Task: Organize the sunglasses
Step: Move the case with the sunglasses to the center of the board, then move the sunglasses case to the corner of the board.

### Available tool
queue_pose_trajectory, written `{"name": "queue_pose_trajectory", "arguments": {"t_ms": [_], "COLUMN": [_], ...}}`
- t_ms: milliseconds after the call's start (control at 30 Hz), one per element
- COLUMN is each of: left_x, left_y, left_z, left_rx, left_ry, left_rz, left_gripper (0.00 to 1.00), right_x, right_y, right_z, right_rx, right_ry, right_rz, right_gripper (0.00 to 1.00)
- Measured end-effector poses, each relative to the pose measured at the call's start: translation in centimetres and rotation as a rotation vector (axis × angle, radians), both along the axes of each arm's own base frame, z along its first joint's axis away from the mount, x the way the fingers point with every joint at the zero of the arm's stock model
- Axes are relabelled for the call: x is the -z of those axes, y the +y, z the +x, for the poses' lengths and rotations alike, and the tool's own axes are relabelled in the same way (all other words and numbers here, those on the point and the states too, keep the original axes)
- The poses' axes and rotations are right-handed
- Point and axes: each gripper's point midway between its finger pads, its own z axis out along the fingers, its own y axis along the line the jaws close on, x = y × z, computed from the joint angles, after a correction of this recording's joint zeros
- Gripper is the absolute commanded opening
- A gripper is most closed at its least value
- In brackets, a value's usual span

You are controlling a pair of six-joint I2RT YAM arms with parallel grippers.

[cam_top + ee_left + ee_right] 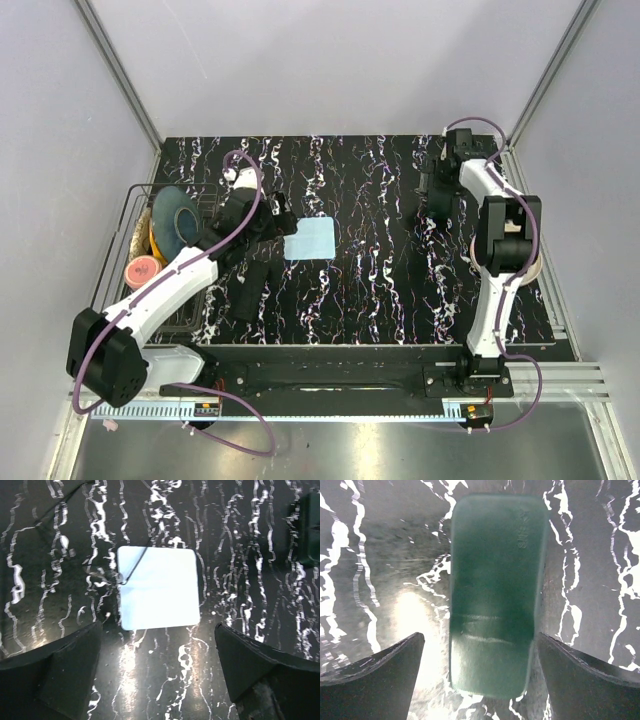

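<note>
Your right end effector (480, 639) is hanging wide open over the case (495, 580), left end effector (157, 630) gaping empty too; closing off-centre is risking a skid

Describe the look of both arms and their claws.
The left arm and right arm have white shell links between chunky black joint housings, with a thin purple cable looping along each. The left claw and right claw carry two wedge-shaped matte black fingers.
</note>
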Motion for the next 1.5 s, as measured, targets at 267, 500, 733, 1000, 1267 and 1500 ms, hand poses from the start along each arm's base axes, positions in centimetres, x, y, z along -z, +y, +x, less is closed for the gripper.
{"name": "queue_pose_trajectory", "arguments": {"t_ms": [267, 500, 733, 1000, 1267, 1500], "left_x": [1.1, 3.4, 8.5, 14.5, 16.5, 16.4], "left_y": [3.5, 5.5, 7.4, 6.7, 5.2, 2.1], "left_z": [-0.7, -2.7, -5.7, -8.5, -7.7, -7.1], "left_rx": [-0.104, -0.158, -0.207, -0.175, -0.122, 0.026], "left_ry": [0.051, 0.170, 0.351, 0.538, 0.551, 0.501], "left_rz": [0.086, 0.158, 0.254, 0.367, 0.392, 0.435], "left_gripper": [0.97, 0.88, 0.93, 0.90, 0.58, 0.47], "right_x": [-10.6, -13.6, -9.8, -9.7, -11.6, -11.7], "right_y": [2.4, 11.7, 20.4, 19.0, 18.2, 16.1], "right_z": [-0.7, -5.4, -13.5, -14.8, -15.3, -15.5], "right_rx": [0.000, -0.148, -0.289, -0.237, -0.227, -0.167], "right_ry": [-0.205, -0.252, -0.109, -0.107, -0.171, -0.192], "right_rz": [0.132, 0.262, 0.433, 0.455, 0.436, 0.363], "right_gripper": [1.00, 1.00, 1.00, 1.00, 1.00, 1.00]}}
